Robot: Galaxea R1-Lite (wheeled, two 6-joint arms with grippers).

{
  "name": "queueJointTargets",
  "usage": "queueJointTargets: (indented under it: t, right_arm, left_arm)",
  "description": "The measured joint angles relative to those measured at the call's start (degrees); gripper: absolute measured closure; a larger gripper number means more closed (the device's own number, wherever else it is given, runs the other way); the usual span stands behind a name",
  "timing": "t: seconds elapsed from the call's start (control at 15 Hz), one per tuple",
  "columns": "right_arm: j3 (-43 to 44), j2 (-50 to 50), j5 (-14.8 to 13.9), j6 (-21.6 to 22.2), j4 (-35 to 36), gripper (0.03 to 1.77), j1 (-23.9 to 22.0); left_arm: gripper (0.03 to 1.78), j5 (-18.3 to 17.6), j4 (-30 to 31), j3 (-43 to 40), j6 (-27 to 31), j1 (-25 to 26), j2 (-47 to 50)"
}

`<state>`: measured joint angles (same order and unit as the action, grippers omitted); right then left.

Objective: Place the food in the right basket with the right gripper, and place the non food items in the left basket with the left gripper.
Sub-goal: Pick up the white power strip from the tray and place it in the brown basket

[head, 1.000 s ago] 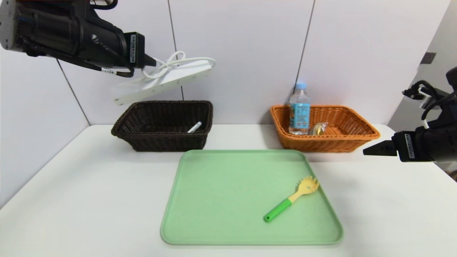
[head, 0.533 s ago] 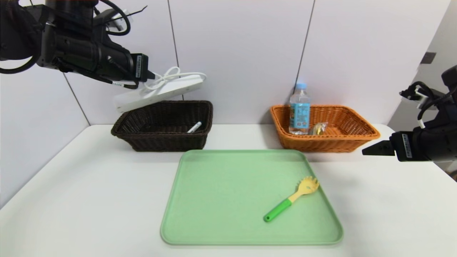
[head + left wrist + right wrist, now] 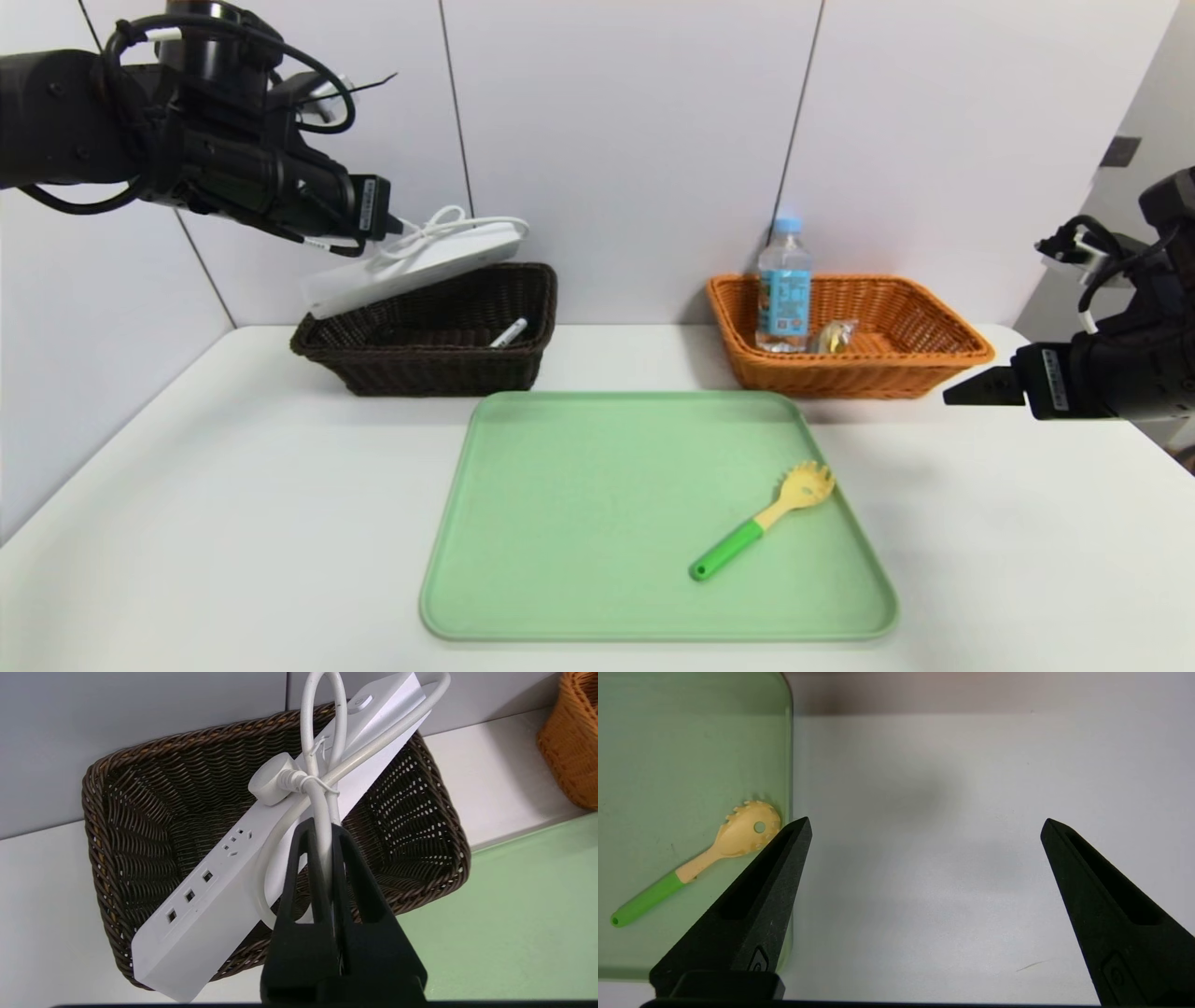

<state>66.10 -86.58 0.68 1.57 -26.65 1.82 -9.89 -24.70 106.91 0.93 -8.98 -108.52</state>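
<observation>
White power strip [image 3: 415, 264] hangs tilted over the dark brown basket [image 3: 425, 364], left gripper [image 3: 322, 830] pinched on its coiled cord [image 3: 322, 756]. Marker [image 3: 509, 333] lies in that basket. Bottle [image 3: 782, 289] and snack [image 3: 833, 337] sit in orange basket [image 3: 845, 373]. Pasta spoon [image 3: 761, 518] lies on green tray [image 3: 579, 523]. Right gripper [image 3: 924, 826] hangs wide apart, holding nothing, over the table [image 3: 187, 523] beside the tray.

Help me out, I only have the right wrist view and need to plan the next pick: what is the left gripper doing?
Observer: The left gripper is shut on the coiled cord of the white power strip, above the dark brown woven basket.
Operator: Anything in that basket?
Observer: A white marker lies inside.
Operator: And the food?
Observer: The clear water bottle and wrapped snack sit in the orange-tan woven basket.
</observation>
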Motion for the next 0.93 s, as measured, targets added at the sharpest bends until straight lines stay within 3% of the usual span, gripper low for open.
queueJointTargets:
  t: [0.93]
  right_arm:
    - [0.41,-0.18,-0.76,0.0,0.0,0.1,0.09]
  left_arm:
    - [1.73,-0.61,2.02,0.06,0.74,1.38,-3.83]
